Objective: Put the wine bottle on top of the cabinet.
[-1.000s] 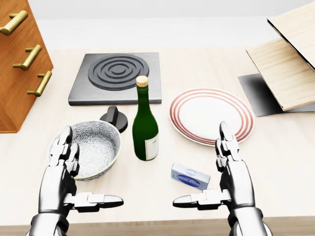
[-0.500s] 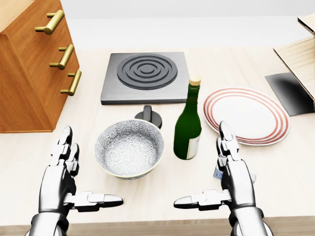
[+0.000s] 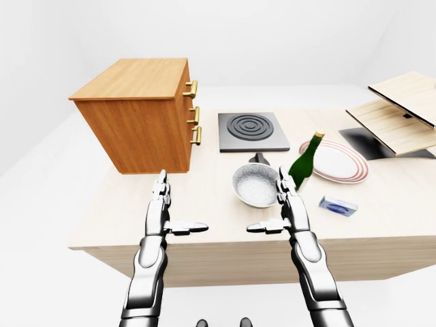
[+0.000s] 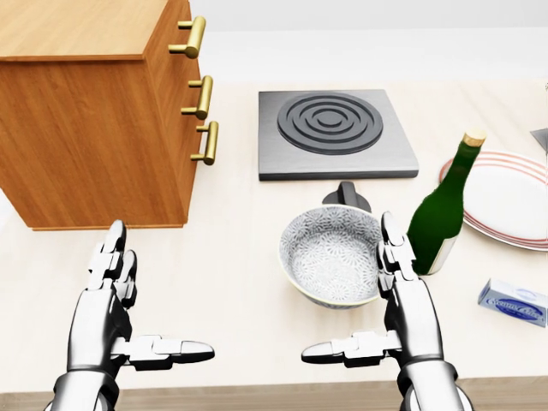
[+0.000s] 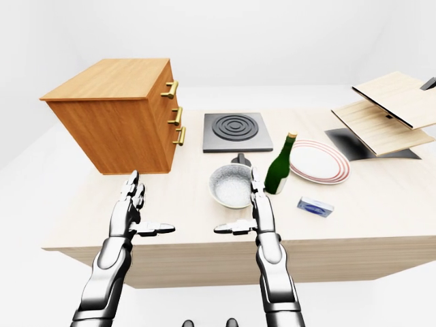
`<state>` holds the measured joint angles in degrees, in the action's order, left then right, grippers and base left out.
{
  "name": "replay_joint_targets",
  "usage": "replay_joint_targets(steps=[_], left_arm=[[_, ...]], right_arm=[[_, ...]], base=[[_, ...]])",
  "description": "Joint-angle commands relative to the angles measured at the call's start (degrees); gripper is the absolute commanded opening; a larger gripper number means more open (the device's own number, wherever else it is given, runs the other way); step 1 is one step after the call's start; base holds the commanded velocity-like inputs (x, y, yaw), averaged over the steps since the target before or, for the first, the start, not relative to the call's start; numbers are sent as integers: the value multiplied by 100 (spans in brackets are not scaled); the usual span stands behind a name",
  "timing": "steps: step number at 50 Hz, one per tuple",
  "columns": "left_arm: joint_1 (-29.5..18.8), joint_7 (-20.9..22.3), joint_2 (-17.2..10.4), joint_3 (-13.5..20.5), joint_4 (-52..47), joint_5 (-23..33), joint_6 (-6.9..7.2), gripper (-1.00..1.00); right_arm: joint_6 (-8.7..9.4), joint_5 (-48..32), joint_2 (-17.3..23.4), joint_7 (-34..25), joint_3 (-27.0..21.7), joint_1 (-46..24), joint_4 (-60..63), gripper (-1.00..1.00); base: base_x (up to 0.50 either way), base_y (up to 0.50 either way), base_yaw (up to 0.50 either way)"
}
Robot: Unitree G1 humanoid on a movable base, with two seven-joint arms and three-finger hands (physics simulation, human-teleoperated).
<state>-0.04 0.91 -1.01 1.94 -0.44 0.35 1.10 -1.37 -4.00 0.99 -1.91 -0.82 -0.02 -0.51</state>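
Two silver three-finger hands hang low over the pale wooden counter [image 4: 231, 282] in the head view, the left hand [image 4: 116, 312] at about 8 o'clock and the right hand [image 4: 398, 312] at about 4 o'clock, each with fingers straight and spread, thumb pointing inward, holding nothing. The green wine bottle [image 4: 443, 208], cork-topped and cream-labelled, stands upright on the counter at roughly 3 o'clock from the view's centre, just beyond the right hand's fingertips [image 4: 390, 229] and apart from them. A patterned grey bowl [image 4: 332, 255] sits just beside the bottle at its 9 o'clock, with a small black knob-like piece [image 4: 346, 196] at the bowl's 12 o'clock. Past that lies a dark square hotplate with raised rings [image 4: 334, 133]. A white plate with red rim stripes [image 4: 514, 201] lies at the bottle's 3 o'clock, partly behind it, and a small blue-and-white packet [image 4: 512, 301] lies at the bottle's 5 o'clock. The wooden cabinet [image 4: 90, 111], with three brass drawer handles [image 4: 204, 97] on its right face, fills the 10 o'clock corner, well apart from the bottle, its flat top bare in the left-eye view. Light wooden boards [image 3: 402, 112] lean over a dark mat [image 3: 368, 143] at the counter's far right.
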Motion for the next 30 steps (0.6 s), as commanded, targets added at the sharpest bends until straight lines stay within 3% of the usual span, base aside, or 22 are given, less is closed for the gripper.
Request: replay_joint_targets(steps=[1,8,15,24,25,30], left_arm=[[14,-8,0,-11,-8,46,-7,100],[25,-13,3,-19,-18,56,-13,100],[19,-12,3,-18,-3,57,-20,100],[18,-11,4,-11,-13,37,1,100],[35,-9,5,-14,-30,41,-2,100],[11,-3,4,1,-21,15,15,100]], right_arm=[[56,-46,-6,94,-6,-14,-7,100],[-64,-38,7,-4,17,71,103,100],[-125,-26,1,-18,5,61,60,100],[22,90,-26,209,-112,-72,-67,100],[129,102,-35,285,-127,-95,-78,100],[122,126,11,312,-109,-106,-29,100]], base=[[0,50,0],[5,50,0],[34,49,0],[26,30,0],[0,0,0],[0,0,0]])
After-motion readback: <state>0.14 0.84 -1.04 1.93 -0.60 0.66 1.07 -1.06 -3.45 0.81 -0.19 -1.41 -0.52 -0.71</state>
